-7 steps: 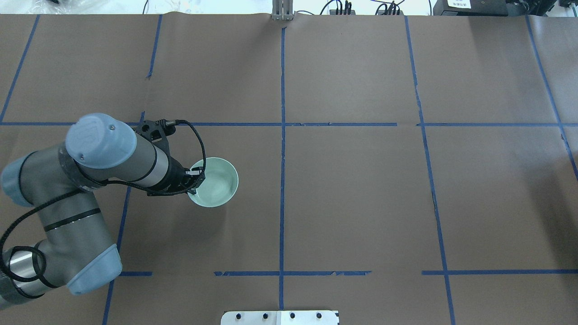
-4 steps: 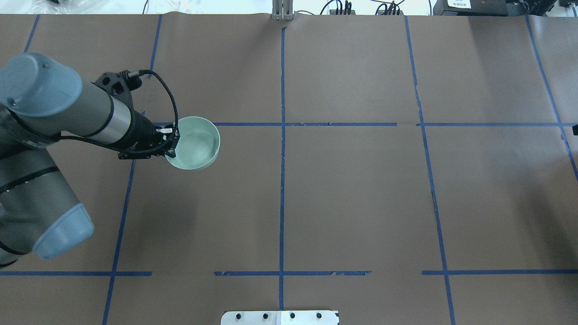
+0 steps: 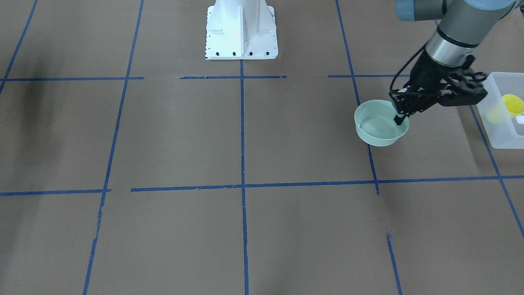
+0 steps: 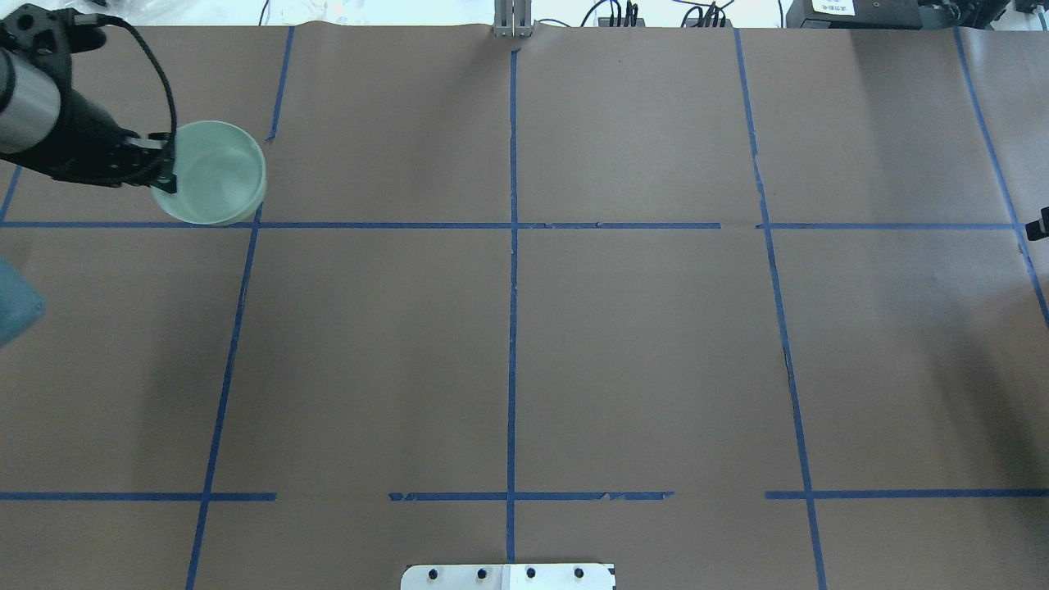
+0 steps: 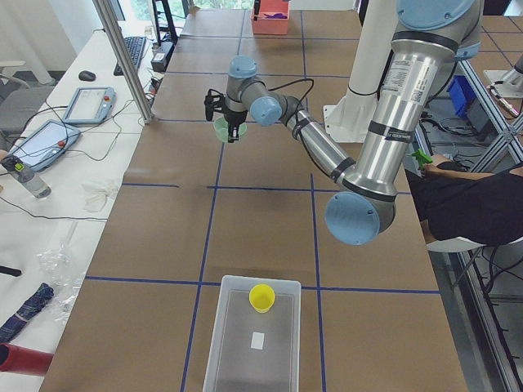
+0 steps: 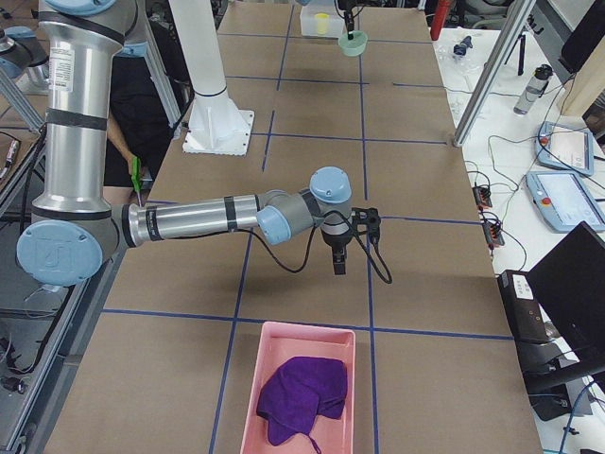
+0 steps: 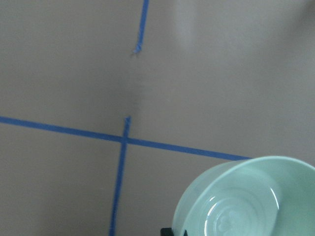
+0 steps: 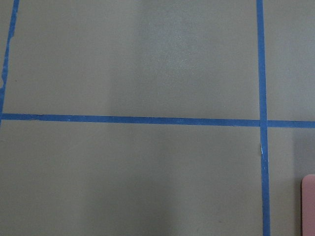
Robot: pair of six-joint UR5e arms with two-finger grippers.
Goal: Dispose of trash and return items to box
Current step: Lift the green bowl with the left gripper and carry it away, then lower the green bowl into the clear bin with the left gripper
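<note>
My left gripper (image 4: 168, 170) is shut on the rim of a mint green bowl (image 4: 220, 176) and holds it above the table at the far left. In the front view the gripper (image 3: 399, 119) and bowl (image 3: 376, 129) hang a little short of the frosted white box (image 3: 501, 137). A yellow cup (image 3: 513, 104) sits inside the box; the left side view shows the box (image 5: 245, 359) and cup (image 5: 261, 297) too. My right gripper (image 6: 338, 255) hangs over bare table. I cannot tell whether it is open or shut.
A pink tray (image 6: 302, 388) with a purple cloth stands at the table's right end. The white robot base (image 3: 241, 28) stands at the robot's edge. Blue tape lines cross the brown table cover.
My left arm has carried the bowl from the left-middle of the table up and to the left, towards the box. A bit of the right gripper now shows at the right edge.
</note>
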